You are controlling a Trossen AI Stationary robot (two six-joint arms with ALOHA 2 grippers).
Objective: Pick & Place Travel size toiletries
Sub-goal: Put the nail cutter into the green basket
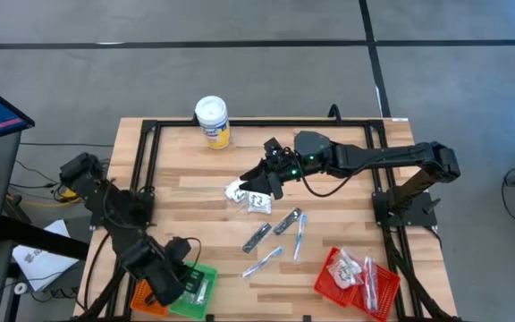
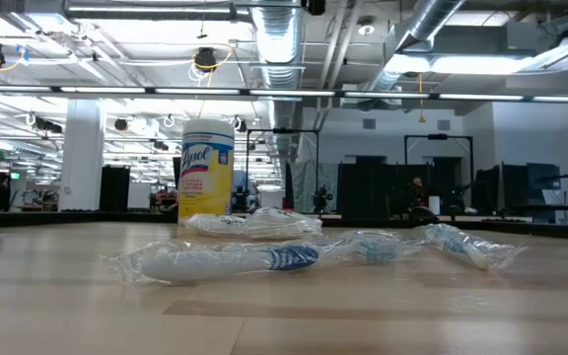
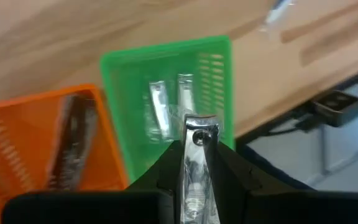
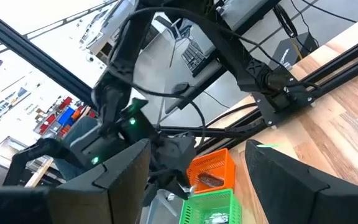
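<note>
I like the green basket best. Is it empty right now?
No. The left wrist view shows two wrapped nail clippers already lying inside the green basket, and the left gripper holds another just above it.

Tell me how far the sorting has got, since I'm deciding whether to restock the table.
Partly done. The red mesh basket holds several wrapped items, the green mesh basket two metal nail clippers, and the orange mesh basket a dark one. In hand: the left gripper grips another silvery nail clipper over the green basket. Left: white sachets under the open right gripper, plus silvery wrapped sticks mid-table.
</note>
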